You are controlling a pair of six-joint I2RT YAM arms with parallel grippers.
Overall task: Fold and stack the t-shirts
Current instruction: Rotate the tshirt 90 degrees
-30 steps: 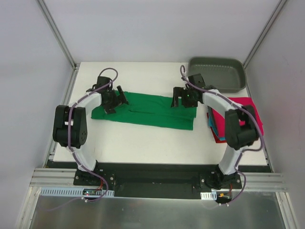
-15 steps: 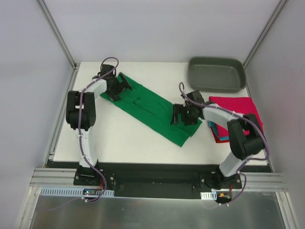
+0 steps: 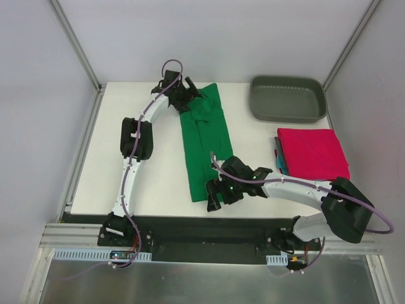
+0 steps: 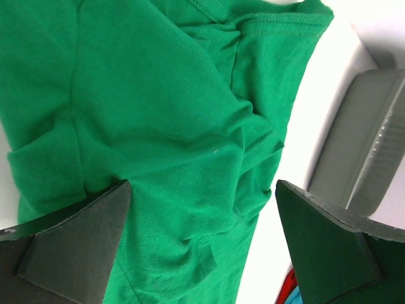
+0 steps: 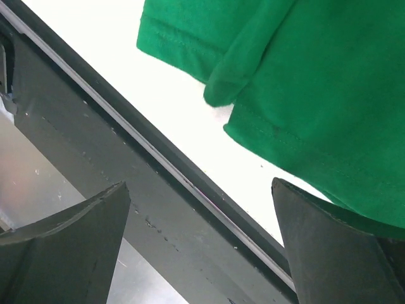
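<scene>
Left gripper (image 3: 188,95) and right gripper (image 3: 215,193) stand spread at the far and near ends of the bright green cloth t-shirt (image 3: 205,136), stretched between them on the white tabletop (image 3: 158,177); pale grey walls (image 3: 190,38) enclose it.

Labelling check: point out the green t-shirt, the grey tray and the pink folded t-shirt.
green t-shirt (image 3: 204,136), top external view, middle of the cloth
grey tray (image 3: 288,101), top external view, bare floor
pink folded t-shirt (image 3: 311,153), top external view, middle of its top face
</scene>
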